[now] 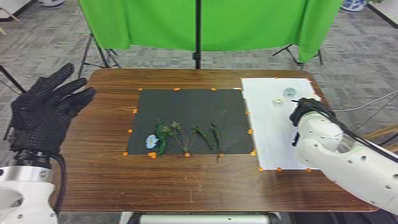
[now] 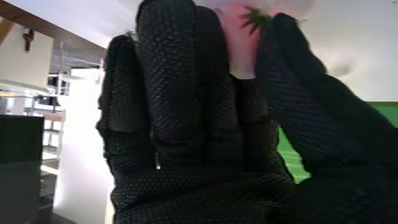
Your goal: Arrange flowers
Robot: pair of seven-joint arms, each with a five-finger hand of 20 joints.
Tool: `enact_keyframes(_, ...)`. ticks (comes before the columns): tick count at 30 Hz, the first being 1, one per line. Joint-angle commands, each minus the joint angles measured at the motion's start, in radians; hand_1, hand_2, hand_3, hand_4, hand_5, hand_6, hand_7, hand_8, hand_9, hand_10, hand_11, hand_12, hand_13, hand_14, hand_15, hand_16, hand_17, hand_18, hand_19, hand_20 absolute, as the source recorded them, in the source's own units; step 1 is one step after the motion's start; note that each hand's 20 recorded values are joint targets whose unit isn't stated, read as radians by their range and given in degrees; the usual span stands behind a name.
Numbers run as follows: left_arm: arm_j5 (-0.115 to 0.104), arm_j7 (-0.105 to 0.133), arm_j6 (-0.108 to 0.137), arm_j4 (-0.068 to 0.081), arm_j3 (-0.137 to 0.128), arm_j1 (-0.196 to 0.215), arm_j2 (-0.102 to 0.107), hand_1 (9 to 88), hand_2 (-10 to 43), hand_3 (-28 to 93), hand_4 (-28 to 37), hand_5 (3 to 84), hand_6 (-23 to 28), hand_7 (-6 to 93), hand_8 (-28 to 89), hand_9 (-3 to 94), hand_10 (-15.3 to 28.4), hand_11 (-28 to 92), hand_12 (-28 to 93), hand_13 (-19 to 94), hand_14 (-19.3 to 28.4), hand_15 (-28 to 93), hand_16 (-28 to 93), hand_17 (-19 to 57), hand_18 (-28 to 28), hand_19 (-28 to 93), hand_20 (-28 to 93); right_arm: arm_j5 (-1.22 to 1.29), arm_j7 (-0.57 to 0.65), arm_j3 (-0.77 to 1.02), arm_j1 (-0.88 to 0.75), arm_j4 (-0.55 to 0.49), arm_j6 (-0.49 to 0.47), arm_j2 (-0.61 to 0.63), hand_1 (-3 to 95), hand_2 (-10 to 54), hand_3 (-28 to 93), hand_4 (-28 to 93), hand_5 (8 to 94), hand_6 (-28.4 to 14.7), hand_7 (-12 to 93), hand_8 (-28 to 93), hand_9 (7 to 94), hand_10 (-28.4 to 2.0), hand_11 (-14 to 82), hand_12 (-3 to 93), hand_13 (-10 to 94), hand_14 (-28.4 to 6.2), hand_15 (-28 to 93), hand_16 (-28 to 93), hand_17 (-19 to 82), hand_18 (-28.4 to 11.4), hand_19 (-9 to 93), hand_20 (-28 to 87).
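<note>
flowers [image 1: 175, 137]: laid flat in a loose row on the dark mat [image 1: 190, 107], along its 6 o'clock edge. blue flower [image 1: 151, 141] at the mat's 7 o'clock. rightmost stem [image 1: 216, 135] toward its 5, long axis nearly 12 to 6.

right hand [image 1: 308, 106] over the white sheet [image 1: 278, 132]; row lies at its 8 o'clock, well apart. fingers extended, thumb opposite. wrist view: green leaf [image 2: 256, 19] and pale pink thing [image 2: 240, 45] by the thumb; whether gripped, cannot tell. pale round thing [image 1: 290, 92] just beside it, at 11, perhaps a vase mouth.

left hand [image 1: 43, 112] raised at the table's 9 o'clock, open, spread, nothing held. nearer to blue flower; right hand nearer to rightmost stem.

judgement: next pick wants the right hand brought in toward 8, closing across the stem's long axis. risk: snagging neighbouring leaves.
</note>
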Motion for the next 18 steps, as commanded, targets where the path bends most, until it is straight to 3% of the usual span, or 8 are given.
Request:
enact_keyframes(1,-0.001,-0.011,-0.008,0.006,0.005,-0.002,-0.008,21.3,9.3,78,-28.3,35.6,9.8,12.5,-9,30.5,19.9,27,10,24,27.5,52,-10,-6.7,24.0,65,6,-0.067,-0.020,-0.068,0.000,0.017,0.083,-0.009,55.4,-9.5,69,-28,71.8,1.1,36,-1,87.2,-7.9,9.3,30.4,80,-4.6,47,25,42,-18.2,90,6)
enact_keyframes(7,0.007,-0.013,-0.007,-0.005,-0.008,0.010,-0.014,21.3,9.3,78,-28.3,35.6,9.8,12.6,-9,30.4,19.8,27,10,24,27.5,53,-10,-6.6,24.0,65,6,-0.156,-0.043,-0.096,0.021,-0.029,0.185,-0.001,56.6,-9.5,70,-28,76.2,1.8,38,1,92.4,-6.4,10.5,33.6,84,-3.3,48,26,44,-17.5,92,8)
enact_keyframes(10,0.013,-0.029,-0.015,-0.004,-0.010,-0.001,-0.014,21.3,9.3,78,-28.3,35.6,9.7,12.6,-9,30.5,19.8,27,10,24,27.5,53,-10,-6.6,24.0,65,6,-0.190,-0.063,-0.133,0.077,-0.064,0.220,-0.006,56.6,-9.5,70,-28,76.9,1.5,37,2,92.8,-6.1,10.7,34.3,84,-3.3,49,26,44,-17.5,93,9)
enact_keyframes(18,0.009,-0.006,-0.011,-0.004,-0.002,-0.011,0.004,21.3,9.4,78,-28.3,35.6,9.8,12.5,-9,30.5,19.9,27,10,24,27.5,53,-10,-6.5,24.1,65,6,-0.236,-0.170,-0.300,0.297,-0.107,0.317,-0.143,56.8,-9.5,71,-28,77.6,0.9,36,3,93.4,-5.8,11.5,35.5,84,-3.3,51,25,44,-17.7,93,12)
